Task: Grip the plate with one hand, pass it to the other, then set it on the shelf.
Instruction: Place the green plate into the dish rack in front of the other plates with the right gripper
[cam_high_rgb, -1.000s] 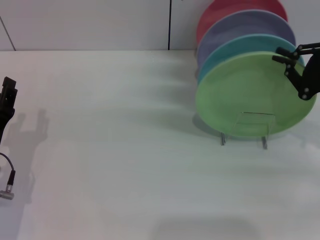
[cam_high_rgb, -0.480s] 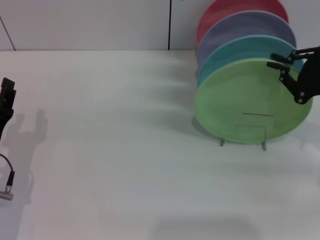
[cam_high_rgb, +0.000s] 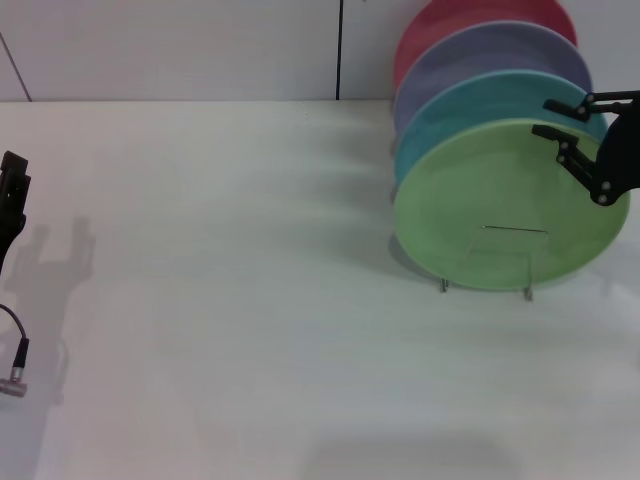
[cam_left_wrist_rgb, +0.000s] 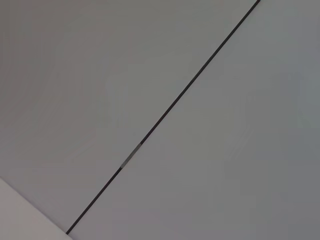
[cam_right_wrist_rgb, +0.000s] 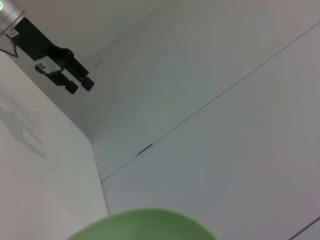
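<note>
The light-green plate (cam_high_rgb: 500, 200) stands upright in the front slot of the silver wire shelf (cam_high_rgb: 487, 275) on the white table. My right gripper (cam_high_rgb: 555, 117) is at the plate's upper right rim. It is open, with one finger in front of the plate's face and the other behind the rim. The plate's top edge also shows in the right wrist view (cam_right_wrist_rgb: 145, 225). My left gripper (cam_high_rgb: 14, 185) is parked at the far left edge of the table, open and empty. It also shows in the right wrist view (cam_right_wrist_rgb: 79, 86).
Behind the green plate, a teal plate (cam_high_rgb: 480, 95), a lavender plate (cam_high_rgb: 480, 50) and a red plate (cam_high_rgb: 450, 20) stand in the same rack. A cable with a metal plug (cam_high_rgb: 15, 375) lies at the left edge. A wall runs along the table's back.
The green plate has sunk a little lower into the rack. The right gripper's fingers have spread wider at its rim. The left arm has not moved.
</note>
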